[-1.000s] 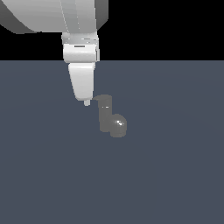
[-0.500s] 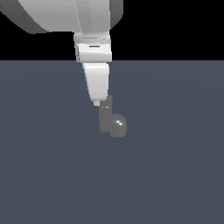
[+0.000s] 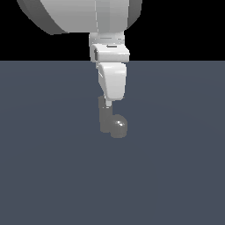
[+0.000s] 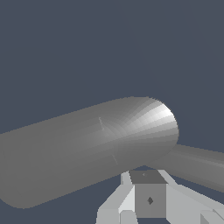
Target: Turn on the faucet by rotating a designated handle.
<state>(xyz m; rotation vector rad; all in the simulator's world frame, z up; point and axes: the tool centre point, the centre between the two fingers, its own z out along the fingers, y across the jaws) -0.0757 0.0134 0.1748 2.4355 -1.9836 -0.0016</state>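
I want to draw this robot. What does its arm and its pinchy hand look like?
The arm is big, smooth and white-grey, rounded like a fat drum. Below it sits a boxy white wrist block, then the narrower white gripper, tapering downward. The wrist view shows angular pale-grey parts with a small dark diamond mark. No cables show.

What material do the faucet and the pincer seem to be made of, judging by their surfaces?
The faucet looks like polished grey metal: a bright highlight sits on its rounded dome and soft shading runs along the post. As a simulator render, glossy plastic is also possible. The pincer looks like matte white plastic or painted metal, with flat, even shading and no sharp reflections.
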